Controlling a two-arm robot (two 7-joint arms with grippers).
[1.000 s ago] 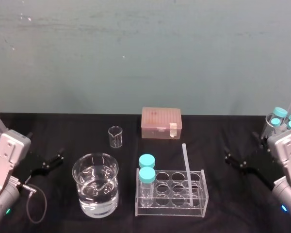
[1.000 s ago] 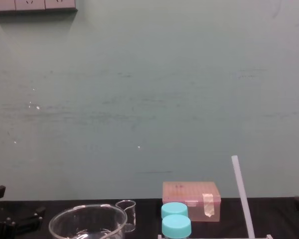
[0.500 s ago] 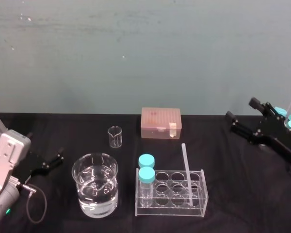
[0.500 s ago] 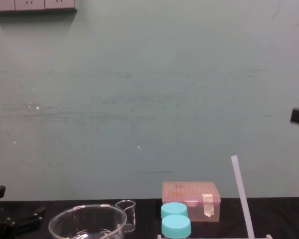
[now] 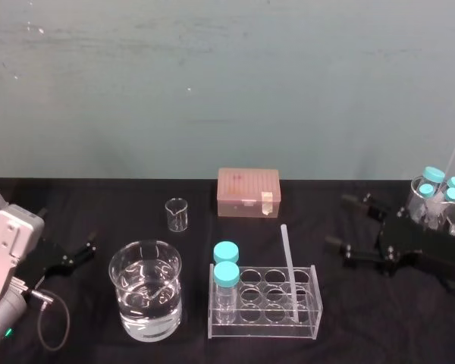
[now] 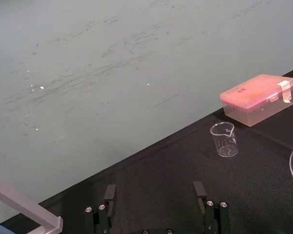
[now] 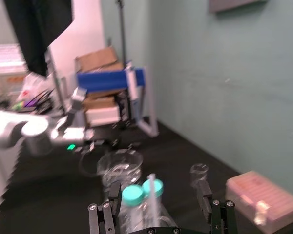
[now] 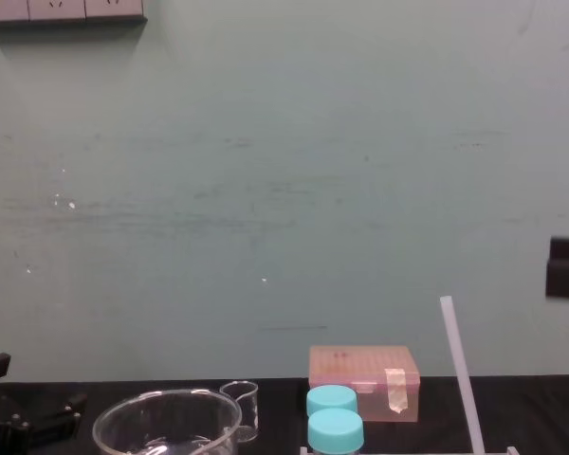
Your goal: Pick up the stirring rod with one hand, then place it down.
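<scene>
Right of centre in the head frame, your right claw (image 5: 338, 221) hangs with its two black fingers (image 5: 364, 205) spread wide, released and gripping nothing. It points toward the middle of the frame and is apart from the stirring rod (image 5: 290, 269), with bare worktop (image 5: 98, 205) between them. From the chest camera you see it as a dark block at the right edge (image 8: 567, 268), higher than the rod's tip.

The rod (image 8: 462, 374) stands in the clear rack (image 5: 265, 327) at lower centre, in the right-hand column of holes. It is tilted, so its foot sits near the rack's front right corner and its top leans up and slightly left in the frame. Two blue-capped bottles (image 5: 227, 262) occupy the rack's left column, well clear of the rod.

Left of the rack you have a large beaker (image 5: 146, 288) holding water. A small beaker (image 5: 177, 214) sits above it in the frame, and a pink box (image 5: 248, 192) lies at upper centre, against the wall.

Your left claw (image 5: 76, 256) is parked low at the left edge, near the worktop. Its wrist camera shows its fingers (image 6: 109, 195) apart with nothing between them (image 6: 155, 194).
</scene>
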